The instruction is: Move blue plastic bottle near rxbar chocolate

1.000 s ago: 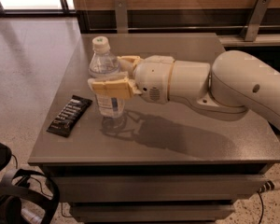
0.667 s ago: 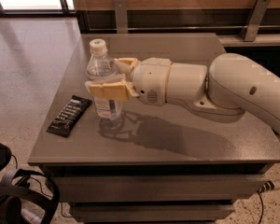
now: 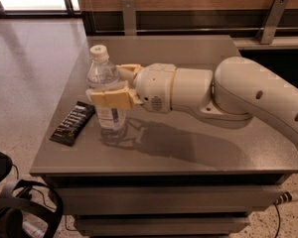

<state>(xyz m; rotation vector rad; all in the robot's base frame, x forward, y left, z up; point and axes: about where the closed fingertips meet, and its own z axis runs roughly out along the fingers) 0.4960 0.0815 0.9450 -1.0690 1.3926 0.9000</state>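
Note:
The blue plastic bottle [image 3: 105, 73] is a clear bottle with a white cap and a blue-and-white label, upright over the left part of the grey table [image 3: 198, 148]. My gripper [image 3: 109, 86] is shut on the bottle at mid height, one tan finger [image 3: 111, 98] in front and one behind. The arm reaches in from the right. The rxbar chocolate [image 3: 73, 123], a flat black wrapper with white lettering, lies on the table just left of the bottle, near the left edge. I cannot tell if the bottle's base touches the table.
The table's left edge runs close beside the bar, with the floor [image 3: 30, 73] beyond it. A wooden wall with metal brackets [image 3: 270, 19] stands behind the table. Black gear with straps [image 3: 15, 207] lies on the floor at the lower left.
My gripper has carried the bottle a little to the left, closer to the bar. The bar has not moved.

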